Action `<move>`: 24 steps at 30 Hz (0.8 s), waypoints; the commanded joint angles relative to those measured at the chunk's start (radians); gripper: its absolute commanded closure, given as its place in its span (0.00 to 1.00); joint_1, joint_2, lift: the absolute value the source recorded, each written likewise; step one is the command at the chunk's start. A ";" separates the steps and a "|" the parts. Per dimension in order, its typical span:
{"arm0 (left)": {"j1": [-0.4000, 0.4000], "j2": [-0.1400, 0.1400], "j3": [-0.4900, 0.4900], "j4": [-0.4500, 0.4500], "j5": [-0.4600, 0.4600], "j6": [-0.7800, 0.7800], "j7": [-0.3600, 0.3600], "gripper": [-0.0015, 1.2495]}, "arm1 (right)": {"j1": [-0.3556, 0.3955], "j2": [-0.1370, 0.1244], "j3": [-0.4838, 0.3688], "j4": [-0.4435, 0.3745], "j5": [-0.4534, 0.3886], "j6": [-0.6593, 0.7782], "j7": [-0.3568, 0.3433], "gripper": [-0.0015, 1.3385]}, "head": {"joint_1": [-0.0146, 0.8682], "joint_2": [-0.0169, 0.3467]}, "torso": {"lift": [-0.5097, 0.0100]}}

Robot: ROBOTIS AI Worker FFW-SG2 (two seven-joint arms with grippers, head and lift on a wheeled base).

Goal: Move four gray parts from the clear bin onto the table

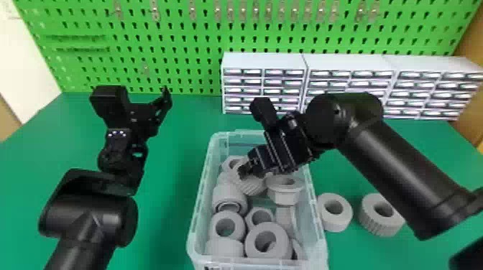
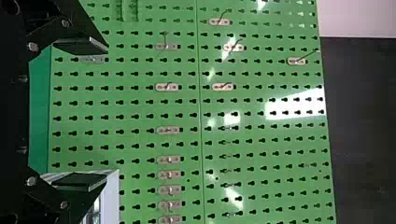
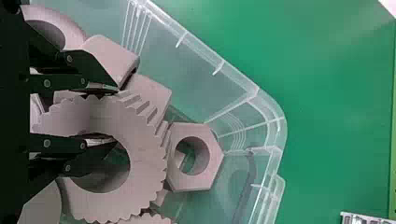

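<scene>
In the head view my right gripper [image 1: 248, 171] reaches down into the clear bin [image 1: 320, 233], over the gray gear [image 1: 251, 186] near its back. In the right wrist view that gripper [image 3: 102, 114] has one finger on the toothed outside of the gray gear [image 3: 144, 163] and the other inside its hole, pinching the ring wall. Several more gray parts [image 1: 227, 224] fill the bin. On the green table, right of the bin, are a smooth gray ring [image 1: 341, 214] and a ribbed gray gear [image 1: 372, 219]. My left gripper [image 1: 160, 109], empty and open in the left wrist view [image 2: 81, 113], stays parked left of the bin.
White drawer cabinets [image 1: 264, 61] stand behind the bin at the back right, before a green pegboard [image 1: 179, 46]. In the right wrist view, a gray hexagonal part [image 3: 212, 158] lies beside the gear, close to the bin's wall [image 3: 266, 107].
</scene>
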 commanded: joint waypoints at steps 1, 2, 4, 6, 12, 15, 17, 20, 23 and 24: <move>-0.002 0.000 0.003 0.000 -0.001 0.000 0.000 0.24 | 0.001 -0.001 -0.015 -0.034 0.000 0.000 0.000 0.69 | 0.80 0.24 | 0.88; 0.000 0.000 0.006 0.000 0.001 -0.002 0.000 0.24 | 0.001 -0.001 -0.015 -0.040 0.000 0.000 0.000 0.69 | 0.80 0.24 | 0.88; 0.000 0.000 0.007 0.000 0.001 -0.003 0.000 0.24 | 0.001 -0.004 -0.019 -0.060 0.000 0.001 0.000 0.69 | 0.80 0.24 | 0.88; 0.000 0.000 0.004 0.000 0.001 -0.003 0.000 0.24 | 0.004 -0.004 -0.035 -0.080 0.003 0.009 0.000 0.69 | 0.80 0.24 | 0.88; 0.003 0.000 0.001 0.000 -0.001 -0.003 0.000 0.24 | 0.009 -0.007 -0.058 -0.136 0.008 0.024 0.001 0.69 | 0.80 0.24 | 0.88; 0.004 0.000 0.001 0.000 -0.002 -0.003 0.000 0.24 | 0.010 -0.008 -0.071 -0.157 0.008 0.027 0.000 0.70 | 0.80 0.24 | 0.88; 0.006 0.000 0.000 0.000 -0.002 -0.003 0.000 0.24 | 0.012 -0.010 -0.085 -0.171 0.012 0.034 0.000 0.70 | 0.80 0.24 | 0.88; 0.009 0.000 0.001 0.000 -0.002 -0.003 0.000 0.24 | 0.015 -0.013 -0.105 -0.185 0.021 0.046 0.000 0.70 | 0.80 0.24 | 0.88; 0.012 0.000 0.003 0.000 -0.002 -0.003 0.000 0.24 | 0.020 -0.013 -0.128 -0.195 0.034 0.054 0.000 0.70 | 0.80 0.24 | 0.88; 0.012 0.000 0.003 0.000 -0.002 -0.003 0.000 0.24 | 0.020 -0.013 -0.136 -0.200 0.038 0.058 0.000 0.70 | 0.80 0.24 | 0.88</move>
